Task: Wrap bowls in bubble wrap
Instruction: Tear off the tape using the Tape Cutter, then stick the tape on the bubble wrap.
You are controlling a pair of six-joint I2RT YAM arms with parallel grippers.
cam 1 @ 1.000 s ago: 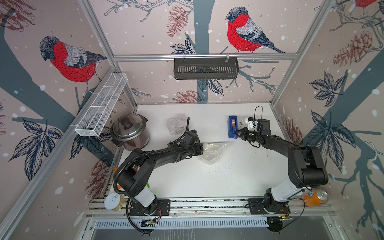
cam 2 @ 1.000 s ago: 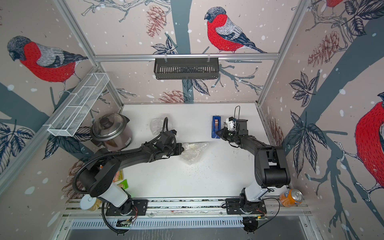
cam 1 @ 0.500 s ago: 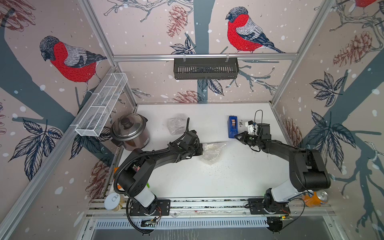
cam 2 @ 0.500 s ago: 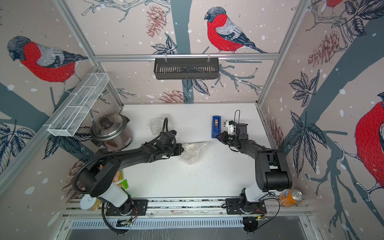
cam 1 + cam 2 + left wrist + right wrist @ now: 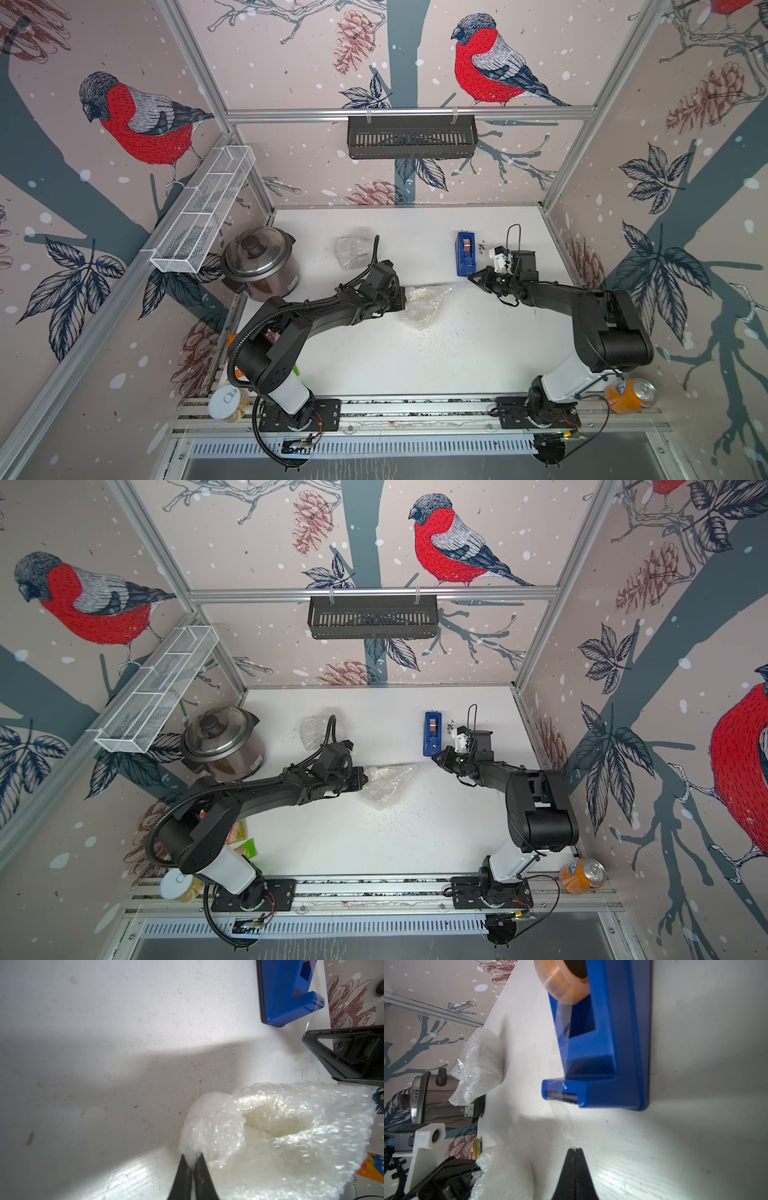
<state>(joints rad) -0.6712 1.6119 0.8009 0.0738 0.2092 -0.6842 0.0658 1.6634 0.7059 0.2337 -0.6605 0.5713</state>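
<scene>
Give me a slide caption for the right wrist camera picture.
Right gripper shut on a clear tape strip stretched from the blue tape dispenser.

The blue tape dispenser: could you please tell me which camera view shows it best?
The right wrist view: the tape dispenser fills much of the frame, showing its tape roll, cutter and drawn tape strip. The left wrist view catches only one end; both top views show it small, from above.

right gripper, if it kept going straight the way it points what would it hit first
Probably the near end of the blue tape dispenser, just ahead of the right gripper, which pinches a clear tape strip from it.
</scene>
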